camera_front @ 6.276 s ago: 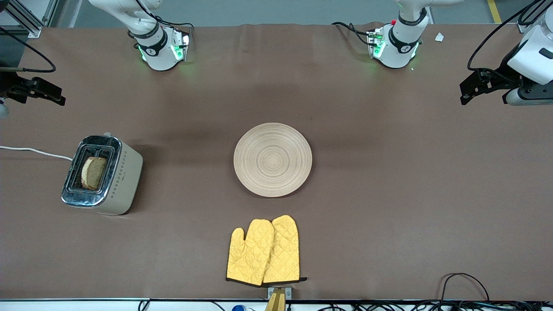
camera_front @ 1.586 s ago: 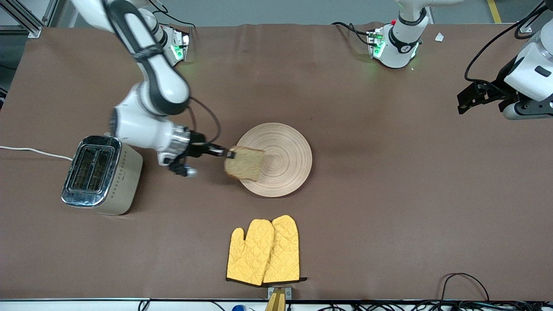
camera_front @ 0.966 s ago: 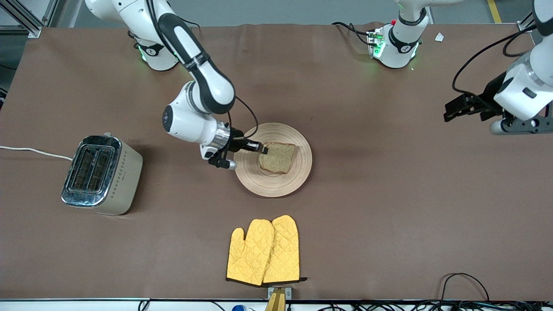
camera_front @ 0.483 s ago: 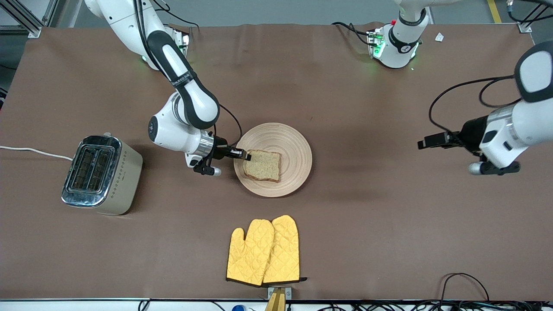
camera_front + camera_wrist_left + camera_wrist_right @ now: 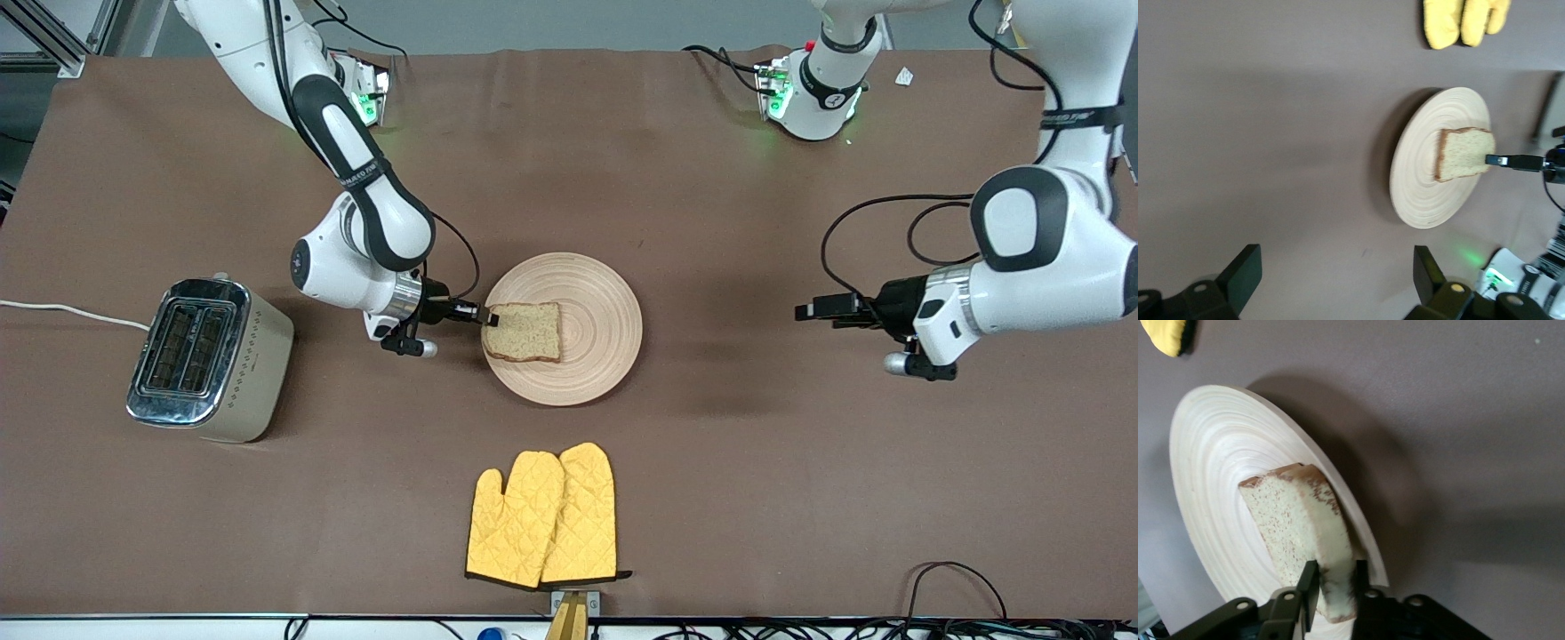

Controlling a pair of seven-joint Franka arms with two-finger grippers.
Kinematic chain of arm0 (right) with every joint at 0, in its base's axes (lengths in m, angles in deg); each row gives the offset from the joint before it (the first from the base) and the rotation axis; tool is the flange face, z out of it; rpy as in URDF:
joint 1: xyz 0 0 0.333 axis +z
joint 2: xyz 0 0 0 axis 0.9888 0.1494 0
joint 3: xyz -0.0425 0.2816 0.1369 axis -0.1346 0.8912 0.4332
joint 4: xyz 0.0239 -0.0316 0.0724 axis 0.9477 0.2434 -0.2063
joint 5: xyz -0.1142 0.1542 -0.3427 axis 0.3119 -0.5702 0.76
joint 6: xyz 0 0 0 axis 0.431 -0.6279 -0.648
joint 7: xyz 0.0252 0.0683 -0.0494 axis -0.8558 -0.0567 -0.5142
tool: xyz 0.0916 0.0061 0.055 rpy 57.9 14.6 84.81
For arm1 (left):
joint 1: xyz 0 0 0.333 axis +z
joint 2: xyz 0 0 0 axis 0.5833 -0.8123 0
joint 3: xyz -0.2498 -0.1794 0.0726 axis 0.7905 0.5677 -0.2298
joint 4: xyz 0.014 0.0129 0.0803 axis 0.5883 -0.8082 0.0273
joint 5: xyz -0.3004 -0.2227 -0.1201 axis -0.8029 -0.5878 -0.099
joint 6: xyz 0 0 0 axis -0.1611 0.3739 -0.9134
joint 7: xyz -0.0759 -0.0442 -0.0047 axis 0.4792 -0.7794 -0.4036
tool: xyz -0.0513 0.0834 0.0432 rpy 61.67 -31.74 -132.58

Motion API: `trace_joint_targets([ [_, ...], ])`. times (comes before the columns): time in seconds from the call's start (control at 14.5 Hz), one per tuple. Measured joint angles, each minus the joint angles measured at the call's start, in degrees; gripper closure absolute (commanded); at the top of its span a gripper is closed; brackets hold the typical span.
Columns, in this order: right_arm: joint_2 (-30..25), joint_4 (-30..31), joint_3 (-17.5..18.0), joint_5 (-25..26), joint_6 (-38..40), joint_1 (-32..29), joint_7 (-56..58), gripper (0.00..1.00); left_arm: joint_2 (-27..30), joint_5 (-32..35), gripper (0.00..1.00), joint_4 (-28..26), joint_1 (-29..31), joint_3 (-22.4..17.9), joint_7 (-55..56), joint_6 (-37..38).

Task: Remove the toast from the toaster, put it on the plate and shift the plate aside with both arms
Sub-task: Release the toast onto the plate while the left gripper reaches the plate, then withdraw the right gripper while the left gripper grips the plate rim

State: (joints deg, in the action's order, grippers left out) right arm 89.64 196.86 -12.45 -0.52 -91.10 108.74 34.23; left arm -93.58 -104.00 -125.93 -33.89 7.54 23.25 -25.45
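The toast [image 5: 524, 332] lies flat on the part of the plate [image 5: 596, 320] toward the right arm's end. My right gripper [image 5: 487, 316] is at the plate's rim, shut on the toast's edge. In the right wrist view its fingers [image 5: 1335, 587] clamp the toast [image 5: 1298, 527] over the plate [image 5: 1211, 473]. My left gripper [image 5: 805, 311] is open and empty, over bare table toward the left arm's end, pointing at the plate. In the left wrist view its fingers [image 5: 1336, 280] stand wide apart, with the plate [image 5: 1425, 193], the toast [image 5: 1463, 153] and the right gripper [image 5: 1511, 160] ahead.
A toaster [image 5: 209, 360] with empty slots stands toward the right arm's end of the table. A pair of yellow oven mitts [image 5: 542, 516] lies nearer to the front camera than the plate, and shows in the left wrist view [image 5: 1465, 20].
The right gripper has drawn the toast across the plate toward the rim at the right arm's end. The left arm has swung in and down toward the plate.
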Motion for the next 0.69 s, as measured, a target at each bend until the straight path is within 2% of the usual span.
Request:
trace_joint_targets([
  [0.14,-2.5,0.2,0.2,0.0,0.0,0.5,-4.3,0.00,-2.2,-4.5,0.01,-2.2,-0.4,1.4,-3.8,-4.2],
  [0.41,-9.3,3.3,-0.2,1.3,0.6,0.4,-6.5,0.00,-6.0,-9.5,0.06,-5.1,-1.0,7.3,-4.9,-11.1],
  [0.55,-11.5,4.7,-1.2,8.3,2.2,-2.6,-6.6,0.00,-8.4,-11.1,0.10,-5.4,-1.3,8.8,-5.9,-12.2],
  [0.69,-13.0,4.9,-1.9,20.7,5.4,-8.2,-6.6,0.00,-11.2,-14.6,0.15,-5.5,-1.3,9.6,-9.6,-12.7],
])
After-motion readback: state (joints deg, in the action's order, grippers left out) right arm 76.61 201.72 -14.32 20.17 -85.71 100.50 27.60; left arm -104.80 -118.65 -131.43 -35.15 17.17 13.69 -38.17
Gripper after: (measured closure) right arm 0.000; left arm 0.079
